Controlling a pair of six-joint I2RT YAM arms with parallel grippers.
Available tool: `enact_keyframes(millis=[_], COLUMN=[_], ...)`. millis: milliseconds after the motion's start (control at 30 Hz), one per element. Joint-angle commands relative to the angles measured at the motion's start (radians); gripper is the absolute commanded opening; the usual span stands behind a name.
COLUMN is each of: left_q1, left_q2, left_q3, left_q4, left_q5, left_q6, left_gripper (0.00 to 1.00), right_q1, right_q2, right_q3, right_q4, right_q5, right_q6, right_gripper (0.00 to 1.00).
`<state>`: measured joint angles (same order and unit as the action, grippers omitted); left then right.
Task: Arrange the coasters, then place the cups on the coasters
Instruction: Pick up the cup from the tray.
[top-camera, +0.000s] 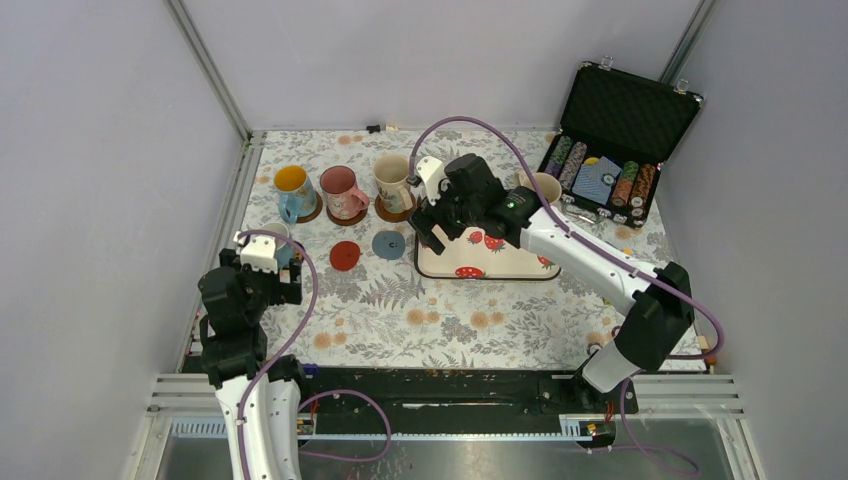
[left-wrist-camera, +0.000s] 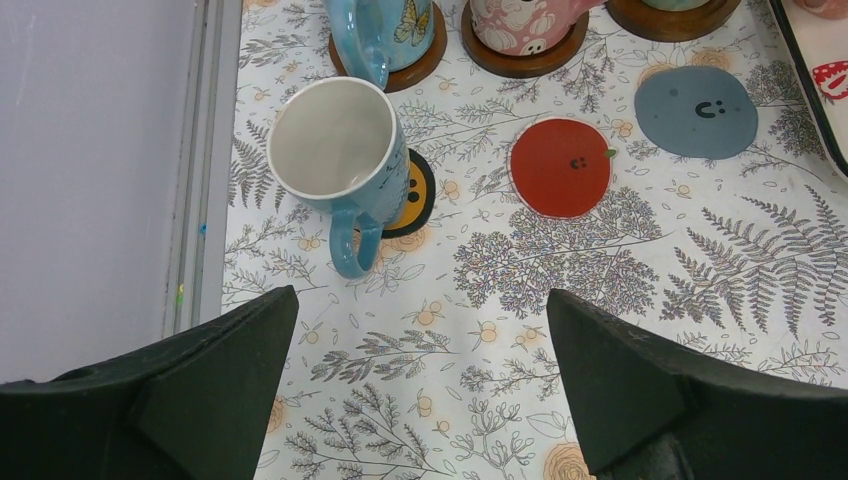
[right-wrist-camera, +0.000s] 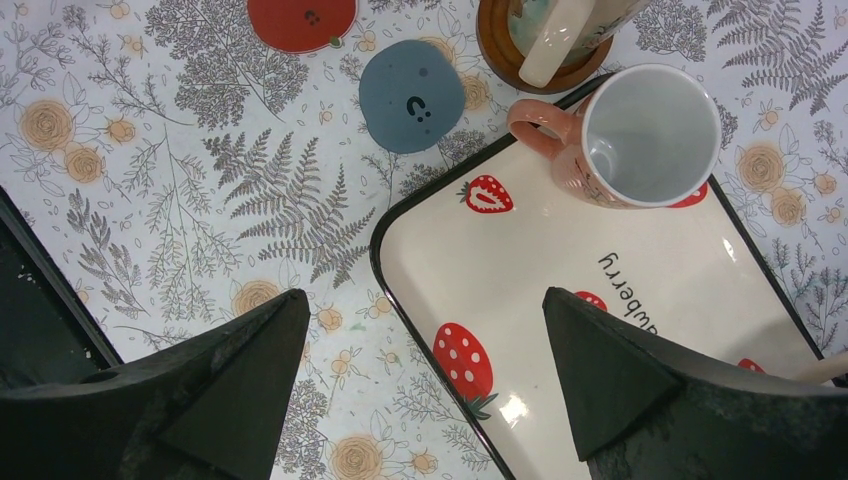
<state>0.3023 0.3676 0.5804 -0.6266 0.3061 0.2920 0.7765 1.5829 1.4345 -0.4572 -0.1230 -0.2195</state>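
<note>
Spread wide, the right pincer (right-wrist-camera: 425, 310) hovers short of the white ceramic pink-handled mug (right-wrist-camera: 650, 130) on the strawberry-printed tray (right-wrist-camera: 520, 290), where a skewed grab could knock it into the cream mug (right-wrist-camera: 552, 45) beyond.

top view high overhead; wrist views close, facing down (both share red coaster (left-wrist-camera: 560, 167)).

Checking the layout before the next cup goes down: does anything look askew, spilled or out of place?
The white-and-blue mug near the table's left edge seems to sit off-centre on the black coaster. The coaster pokes out from under it on one side only. Nothing looks spilled or tipped.
</note>
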Motion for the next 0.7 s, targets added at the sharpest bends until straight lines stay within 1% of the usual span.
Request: enact_keyframes(millis=[0,267,400,500,600,667], left_q1=[0.006,0.007,0.006,0.007,0.006,0.006], left_q2=[-0.015,-0.015,-0.023,-0.019,-0.019,-0.021], left_q3=[0.001,0.002,0.001,0.001,0.003,-0.001], left_q4=[0.057,0.056,0.056,0.056,0.054,0.058], left_q5=[0.019,0.022,0.014,0.033,0.016,0.029], left_q6=[0.013,0.013,0.011,0.016,0.012,0.014], left_gripper=[0.99,0.99,0.99,0.99,0.99,0.99], right_q1=[-0.002,-0.002,-0.003,-0.002,-0.003,-0.003], right_q2=[-0.054,-0.091,-0.079,-0.041,0.011,0.061], right_q3=[-0.005,-0.038,-0.053,-0.038,-0.024,0.026], right_q4=[0.033,0.045,0.068,0.072,0.09,0.078], right_q5=[-0.01,0.02,0.038,0.127,0.223,0.28], right_q6=[0.009,-0.003,0.009,0.037,0.075,0.104], right_gripper=[0.95,0.95,0.95,0.95,0.96,0.96])
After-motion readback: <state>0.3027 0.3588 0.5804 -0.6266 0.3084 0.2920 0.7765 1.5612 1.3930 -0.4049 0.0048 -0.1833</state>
